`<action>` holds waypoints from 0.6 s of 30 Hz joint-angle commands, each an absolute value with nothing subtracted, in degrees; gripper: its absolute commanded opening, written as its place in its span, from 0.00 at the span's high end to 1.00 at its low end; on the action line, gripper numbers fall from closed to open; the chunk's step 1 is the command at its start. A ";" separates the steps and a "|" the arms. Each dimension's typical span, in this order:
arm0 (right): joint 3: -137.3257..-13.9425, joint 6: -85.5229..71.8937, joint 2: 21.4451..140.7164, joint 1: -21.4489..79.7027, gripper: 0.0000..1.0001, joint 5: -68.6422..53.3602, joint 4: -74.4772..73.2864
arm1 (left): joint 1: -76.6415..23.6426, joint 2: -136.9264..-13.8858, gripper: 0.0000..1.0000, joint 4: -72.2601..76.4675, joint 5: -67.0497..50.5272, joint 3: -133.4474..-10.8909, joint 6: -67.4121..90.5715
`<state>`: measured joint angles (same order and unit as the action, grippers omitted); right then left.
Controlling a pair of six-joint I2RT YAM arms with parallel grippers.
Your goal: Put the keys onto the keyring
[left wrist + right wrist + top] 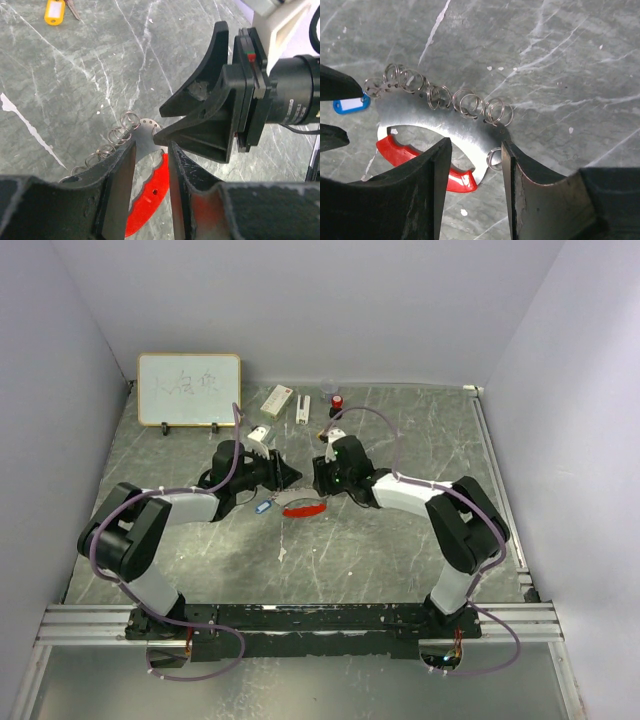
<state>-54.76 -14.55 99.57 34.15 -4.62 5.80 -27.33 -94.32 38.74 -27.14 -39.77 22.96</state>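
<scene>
The right gripper [476, 145] is reaching down with its fingers part-way apart, one on each side of the near end of the keyring [445, 117]. The curved silvery plate is filling the gap between them. Whether the pads are pressing on its edges or only straddling it cannot be told.

The left gripper [152, 145] is meeting it from the opposite side, also part-way apart. The other end of the plate and the red handle [145, 205] are lying on the table below its fingers.

In the top view the two grippers are pointing tip to tip over the middle of the table [400, 540], and the keyring is lying just below and between them.

A row of split rings [465, 102] is threading through holes along the plate's outer curve, with one more ring hanging at the end by the right gripper's finger. The red handle is following the inner curve.

The blue key [351, 104] is lying on the table just beside the plate's far end, close to the left gripper's fingertips and partly hidden by one of them. It is not on any ring. The yellow key [54, 11] is lying flat on the table, well apart from the keyring, at the upper corner of the left wrist view.

Farther back, a white box [277, 399] and a small red-and-black cylinder [337, 400] are sitting near the rear wall, and a whiteboard [188, 388] is standing at the back left.
</scene>
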 commanded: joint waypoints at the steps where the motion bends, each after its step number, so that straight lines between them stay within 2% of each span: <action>1: -55.54 -12.64 100.47 35.92 0.56 2.08 3.65 | -27.68 -92.15 0.57 37.70 -25.41 -39.83 22.23; 18: -55.23 -13.89 103.04 38.52 0.66 3.70 2.69 | -27.60 -92.46 0.58 37.18 -24.87 -39.64 21.84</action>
